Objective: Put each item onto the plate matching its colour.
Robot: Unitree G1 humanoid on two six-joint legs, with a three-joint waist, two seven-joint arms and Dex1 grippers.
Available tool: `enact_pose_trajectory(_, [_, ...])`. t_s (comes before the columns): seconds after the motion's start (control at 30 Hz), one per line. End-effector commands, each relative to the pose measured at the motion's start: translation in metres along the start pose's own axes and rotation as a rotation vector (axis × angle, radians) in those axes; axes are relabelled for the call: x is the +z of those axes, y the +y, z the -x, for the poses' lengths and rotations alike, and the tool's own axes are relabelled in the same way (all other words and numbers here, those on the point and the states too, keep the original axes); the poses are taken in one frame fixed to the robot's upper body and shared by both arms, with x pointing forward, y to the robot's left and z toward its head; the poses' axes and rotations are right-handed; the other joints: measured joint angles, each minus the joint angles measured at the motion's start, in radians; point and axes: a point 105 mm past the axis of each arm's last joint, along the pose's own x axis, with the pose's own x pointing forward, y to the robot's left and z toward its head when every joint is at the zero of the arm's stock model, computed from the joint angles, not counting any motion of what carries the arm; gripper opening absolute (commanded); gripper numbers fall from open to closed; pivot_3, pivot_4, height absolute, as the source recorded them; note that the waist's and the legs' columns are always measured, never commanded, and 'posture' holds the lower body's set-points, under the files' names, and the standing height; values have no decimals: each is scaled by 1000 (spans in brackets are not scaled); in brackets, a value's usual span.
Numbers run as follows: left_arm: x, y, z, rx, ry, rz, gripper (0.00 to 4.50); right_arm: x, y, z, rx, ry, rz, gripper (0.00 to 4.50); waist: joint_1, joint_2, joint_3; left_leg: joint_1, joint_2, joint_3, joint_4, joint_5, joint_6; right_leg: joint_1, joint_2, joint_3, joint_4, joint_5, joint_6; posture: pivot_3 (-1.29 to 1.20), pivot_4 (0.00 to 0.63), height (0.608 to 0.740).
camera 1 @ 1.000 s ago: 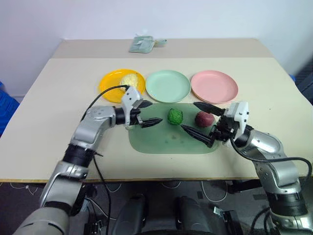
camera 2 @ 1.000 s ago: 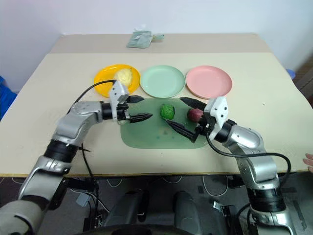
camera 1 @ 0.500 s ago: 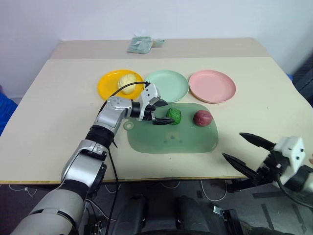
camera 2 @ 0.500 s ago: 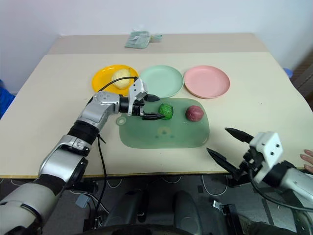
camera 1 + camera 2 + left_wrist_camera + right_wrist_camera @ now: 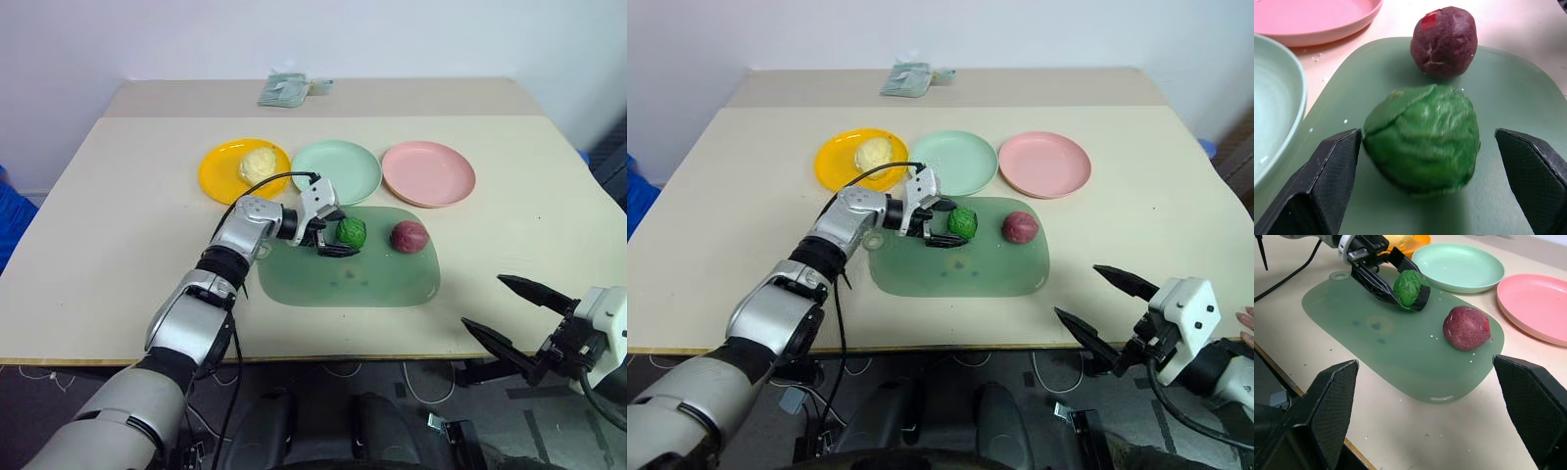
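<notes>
Left jaws around green ball, yellow item on yellow plate

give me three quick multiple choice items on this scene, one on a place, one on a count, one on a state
1. Where is the red ball?
A. on the pink plate
B. on the green mat
C. on the bare table

2. How many plates hold an item?
A. none
B. one
C. three

3. How does the left pincer stand to the green ball?
A. fingers either side of it, ball resting on the mat
B. lifting it over the mint plate
C. far off from it

Key:
1 B, the red ball lies on the mat, short of the pink plate.
2 B, only the yellow plate carries the yellow item; the mint plate and the pink one are bare.
3 A, the left wrist view shows a black finger on each side of the ball, which sits on the mat.
</notes>
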Motion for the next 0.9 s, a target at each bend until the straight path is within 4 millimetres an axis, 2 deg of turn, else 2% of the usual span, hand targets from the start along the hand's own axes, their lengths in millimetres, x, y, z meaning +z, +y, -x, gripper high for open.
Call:
enact_pose_trajectory(0.03, [19, 8, 1, 43, -48, -52, 3246, 12, 4, -2, 7, -45, 36, 4500, 0, 0, 0, 0, 0, 0, 0, 0, 0, 0, 0, 0, 0, 0, 0, 0, 150, 740])
enact_pose_trajectory(0.07, [20, 10, 1, 58, -55, -54, 2802, 12, 4, -2, 7, -47, 37, 4500, 0, 0, 0, 0, 0, 0, 0, 0, 0, 0, 0, 0, 0, 0, 0, 0, 150, 740])
enact_pose_trajectory(0.23, [32, 26, 6, 183, -105, -25, 2802, 14, 4, -5, 6, -57, 40, 4500, 0, 0, 0, 0, 0, 0, 0, 0, 0, 0, 0, 0, 0, 0, 0, 0, 150, 740])
enact_pose_trajectory(0.37, [67, 60, 15, 443, -225, 71, 2802, 18, 3, -13, 9, -90, 55, 4500, 3, -2, 1, -1, 0, 0, 1, 0, 0, 0, 1, 0, 0, 0, 1, 0, 150, 740])
enact_pose_trajectory(0.47, [77, 83, 22, 627, -238, 145, 2802, 24, 0, -23, 10, -128, 67, 4500, 4, -3, 2, -2, -1, 0, 3, 0, 0, -1, 1, -1, 0, 1, 3, 0, 150, 740])
enact_pose_trajectory(0.6, [77, 96, 23, 787, -221, 234, 2802, 31, 1, -40, 37, -170, 74, 4500, 0, -3, 2, -2, -2, 0, 2, -1, 1, -1, 1, -1, 0, 1, 5, 0, 150, 740])
enact_pose_trajectory(0.77, [63, 94, 14, 846, -167, 271, 2802, 33, 2, -56, 62, -192, 94, 4500, 0, -3, 2, -2, -2, 0, 2, -1, 1, -1, 1, -1, 1, 0, 5, 0, 150, 740])
enact_pose_trajectory(0.87, [51, 91, 10, 861, -145, 295, 3689, 35, -3, -68, 46, -211, 112, 4500, 0, -3, 2, -2, -3, 1, 2, 0, 1, -2, 1, -1, 1, 1, 5, 0, 150, 740])
enact_pose_trajectory(0.9, [49, 90, 8, 861, -141, 294, 4165, 34, -5, -71, 43, -210, 118, 4500, 0, -3, 2, -2, -3, 1, 2, 0, 1, -2, 1, -1, 1, 1, 5, 0, 150, 740])
